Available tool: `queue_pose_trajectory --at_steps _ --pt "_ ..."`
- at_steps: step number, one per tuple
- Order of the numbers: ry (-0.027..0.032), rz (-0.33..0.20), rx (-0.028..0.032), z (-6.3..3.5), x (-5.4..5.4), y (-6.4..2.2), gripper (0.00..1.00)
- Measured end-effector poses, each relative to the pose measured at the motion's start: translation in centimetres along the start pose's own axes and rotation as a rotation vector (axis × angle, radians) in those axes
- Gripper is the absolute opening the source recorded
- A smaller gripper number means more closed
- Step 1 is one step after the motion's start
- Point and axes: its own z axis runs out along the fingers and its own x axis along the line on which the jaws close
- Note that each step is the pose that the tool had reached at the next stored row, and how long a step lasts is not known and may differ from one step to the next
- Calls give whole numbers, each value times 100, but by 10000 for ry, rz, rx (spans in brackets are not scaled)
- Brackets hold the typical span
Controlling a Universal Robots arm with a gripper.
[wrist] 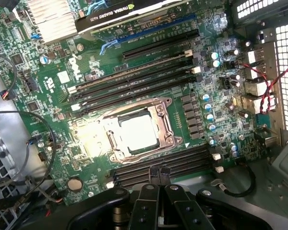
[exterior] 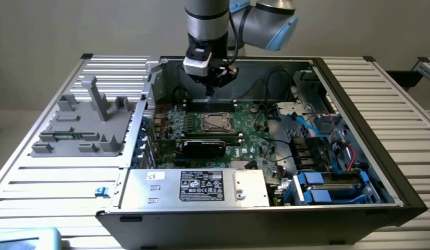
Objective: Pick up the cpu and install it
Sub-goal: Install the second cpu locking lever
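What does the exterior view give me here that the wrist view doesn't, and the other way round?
Exterior view alone: the arm above the open computer case, the grey fixture on the slatted table at that view's left, the power supply, the blue drive bays.

Wrist view alone: the gripper with jaws shut and nothing held, the graphics card's printed label.

Both: the cpu seated in its metal-framed socket, the memory slots, the graphics card.

The cpu (wrist: 140, 132) is a small flat square chip with a pale, shiny metal top. It lies flat and level inside the metal-framed socket (wrist: 159, 106) on the green motherboard (wrist: 216, 143), between the rows of black slots, inside the open computer case (exterior: 354, 104).
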Motion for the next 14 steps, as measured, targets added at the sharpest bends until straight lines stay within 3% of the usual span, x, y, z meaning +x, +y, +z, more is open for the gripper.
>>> queue_pose_trajectory --at_steps 4,8,14 --pt "0 0 -1 -3 3 12 11" --pt "-6 2 19 -19 33 100 11" --pt "-51 10 140 -45 91 262 11"
